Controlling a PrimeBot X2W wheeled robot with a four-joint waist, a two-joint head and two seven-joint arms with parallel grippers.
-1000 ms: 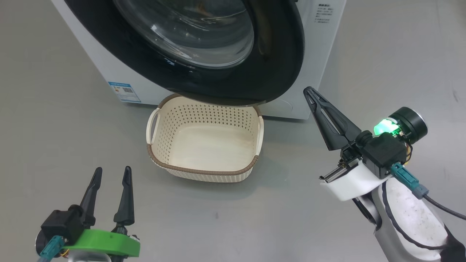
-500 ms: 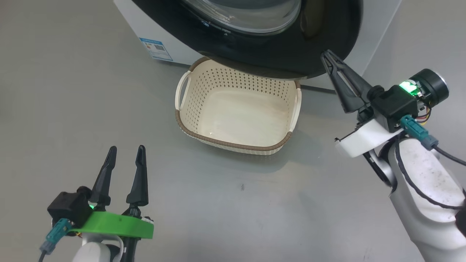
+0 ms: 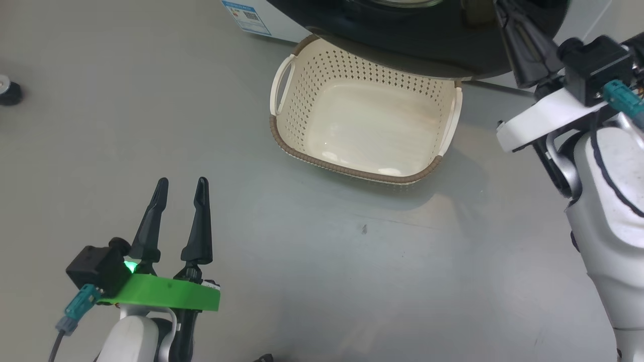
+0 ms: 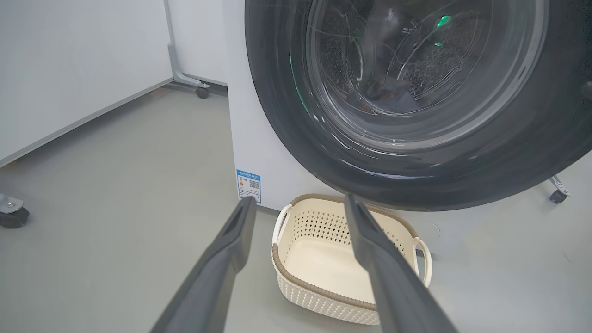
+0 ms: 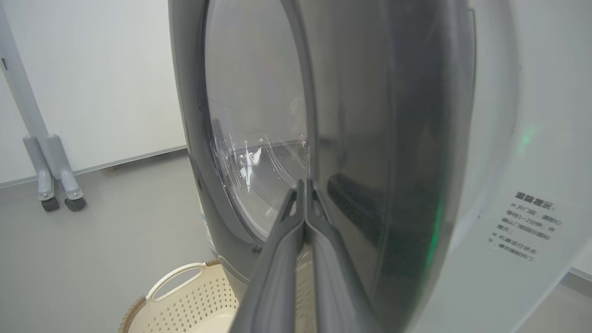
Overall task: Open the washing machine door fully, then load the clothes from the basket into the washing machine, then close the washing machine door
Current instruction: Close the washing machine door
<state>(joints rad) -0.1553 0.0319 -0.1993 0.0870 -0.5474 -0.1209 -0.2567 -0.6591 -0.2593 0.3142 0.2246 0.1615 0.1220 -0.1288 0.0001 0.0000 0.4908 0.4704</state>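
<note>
The cream basket stands empty on the floor, under the washing machine door. That door's black rim stands out from the white washing machine. Through the glass a dim bluish heap with brown specks lies in the drum, the clothes as far as I can tell. My right gripper is shut and empty, its tips close to the door between glass and rim; contact is unclear. My left gripper hangs open over the floor, left of and nearer than the basket.
A blue label marks the machine's lower left corner. Wheeled frame legs stand by the white wall on the left, and a black caster sits at the far left. Bare grey floor lies in front of the basket.
The head camera has swung, so the whole scene slid up and to the right. My right gripper, still shut, has moved down closer to the door's rim. The left gripper stays open.
</note>
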